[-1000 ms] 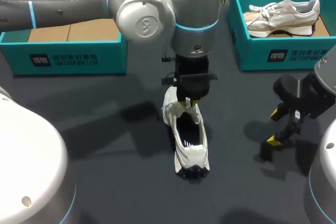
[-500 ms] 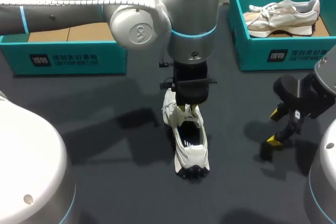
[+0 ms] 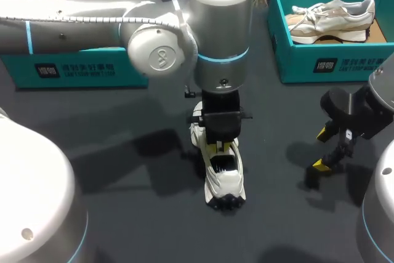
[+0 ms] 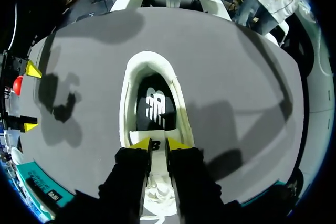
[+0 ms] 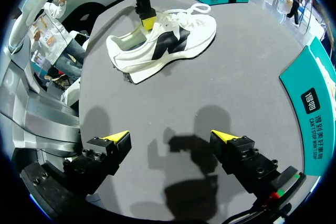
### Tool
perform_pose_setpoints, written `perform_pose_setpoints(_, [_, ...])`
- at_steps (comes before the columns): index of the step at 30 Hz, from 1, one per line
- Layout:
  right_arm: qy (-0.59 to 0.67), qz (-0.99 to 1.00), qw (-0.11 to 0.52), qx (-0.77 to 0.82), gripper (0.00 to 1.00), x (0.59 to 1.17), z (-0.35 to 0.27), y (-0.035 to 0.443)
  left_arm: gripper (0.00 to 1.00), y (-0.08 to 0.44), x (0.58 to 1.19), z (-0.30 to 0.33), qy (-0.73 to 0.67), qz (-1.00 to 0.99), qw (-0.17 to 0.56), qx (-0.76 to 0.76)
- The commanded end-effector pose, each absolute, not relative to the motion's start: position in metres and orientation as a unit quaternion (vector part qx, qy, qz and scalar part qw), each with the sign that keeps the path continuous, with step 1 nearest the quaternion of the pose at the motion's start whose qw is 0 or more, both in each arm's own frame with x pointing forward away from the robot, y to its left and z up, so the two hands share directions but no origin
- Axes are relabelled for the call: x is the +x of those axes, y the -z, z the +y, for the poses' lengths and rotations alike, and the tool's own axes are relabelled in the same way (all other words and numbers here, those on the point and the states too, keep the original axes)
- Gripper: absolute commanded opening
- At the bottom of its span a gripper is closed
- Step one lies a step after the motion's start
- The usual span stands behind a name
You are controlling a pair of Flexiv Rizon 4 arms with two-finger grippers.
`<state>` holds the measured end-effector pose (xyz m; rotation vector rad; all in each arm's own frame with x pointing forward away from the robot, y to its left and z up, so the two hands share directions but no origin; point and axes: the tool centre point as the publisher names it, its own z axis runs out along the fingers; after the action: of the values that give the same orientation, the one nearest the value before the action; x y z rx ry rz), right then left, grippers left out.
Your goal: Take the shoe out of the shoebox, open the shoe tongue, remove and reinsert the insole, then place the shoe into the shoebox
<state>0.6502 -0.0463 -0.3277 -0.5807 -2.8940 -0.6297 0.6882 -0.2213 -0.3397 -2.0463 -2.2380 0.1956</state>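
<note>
At the middle of the frame, on the dark table (image 3: 123, 170), a white shoe (image 3: 225, 173) upright on its sole, heel toward the lower edge. Directly above it, the left pincer (image 3: 220, 147), yellow tips drawn close and pinching the tongue (image 4: 158, 157) from both sides, the black insole (image 4: 152, 106) in plain sight just ahead of the fingers. At the right of the frame, the right pincer (image 3: 321, 148), spread wide and holding nothing, low over the table, well apart from the shoe. Upper left, a teal box (image 3: 80, 69) partly behind the left arm (image 3: 92, 10); upper right, a second box (image 3: 295, 60) with a tan shoe (image 3: 332, 20) inside
</note>
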Motion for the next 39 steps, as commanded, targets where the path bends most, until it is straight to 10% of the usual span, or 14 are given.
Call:
perform_pose_setpoints(1, [0.208,-0.957,0.060,-0.192,1.00,0.648,-0.047,0.327,0.18,0.339,0.685,-0.218,-0.061,-0.738,0.040,-0.671])
perform_pose_setpoints(29, [0.208,-0.957,0.060,-0.192,1.00,0.648,-0.047,0.327,0.24,0.283,0.668,-0.211,-0.051,-0.749,-0.003,-0.660])
perform_pose_setpoints(33, [0.208,-0.957,0.060,-0.192,1.00,0.648,-0.047,0.327,0.44,0.263,0.662,-0.207,-0.051,-0.763,0.005,-0.645])
perform_pose_setpoints(36, [0.208,-0.957,0.060,-0.192,1.00,0.648,-0.047,0.327,0.97,0.254,0.653,-0.205,-0.048,-0.783,0.018,-0.620])
perform_pose_setpoints(39, [0.208,-0.957,0.060,-0.192,1.00,0.648,-0.047,0.327,1.00,0.250,0.649,-0.204,-0.065,-0.836,0.063,-0.541])
